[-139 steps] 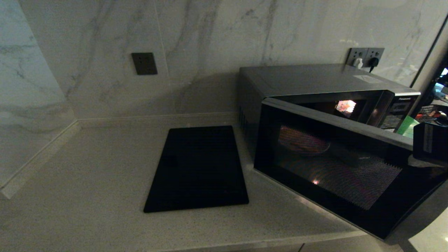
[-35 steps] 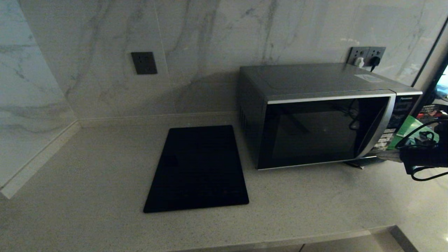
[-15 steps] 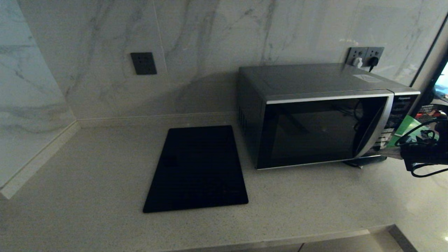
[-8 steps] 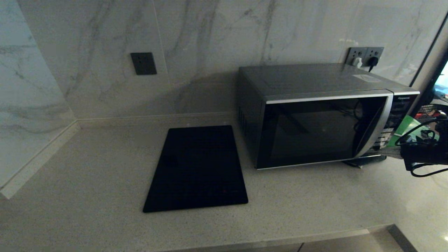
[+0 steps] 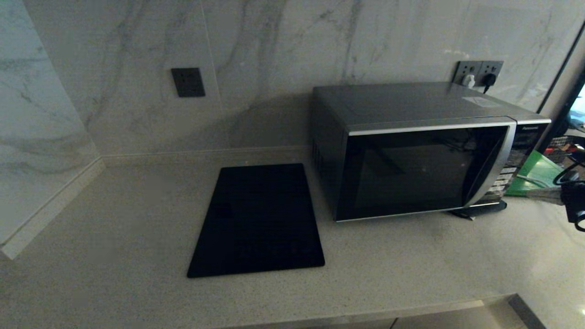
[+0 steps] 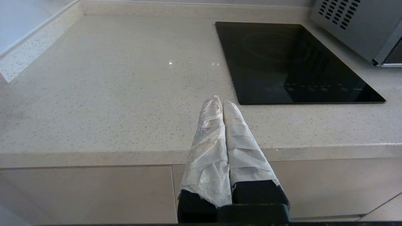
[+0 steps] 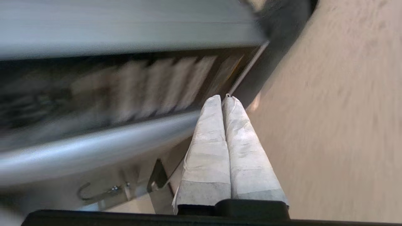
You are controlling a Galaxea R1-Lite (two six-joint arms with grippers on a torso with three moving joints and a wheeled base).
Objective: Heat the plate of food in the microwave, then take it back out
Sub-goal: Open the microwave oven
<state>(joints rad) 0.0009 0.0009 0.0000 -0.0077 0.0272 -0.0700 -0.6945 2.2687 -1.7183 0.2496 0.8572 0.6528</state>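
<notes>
Microwave point(image 5: 411, 151) on counter point(image 5: 137, 219), door closed, glass dark; plate of food not visible, presumably inside. Right pincer point(image 7: 222, 100) pressed closed, empty, near button panel low at microwave's right end. Left pincer point(image 6: 219, 102) closed, empty, parked over counter's front edge, near black panel point(image 6: 292, 59). Risk: closed tips slip onto wrong button, or push shifts microwave. Writing: brand label above buttons, reads Panasonic.

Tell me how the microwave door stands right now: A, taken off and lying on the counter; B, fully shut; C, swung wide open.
B: the microwave has its dark glass door flush with the front, its curved silver strip meeting the button panel, and the shut right gripper hovers by that panel.
</notes>
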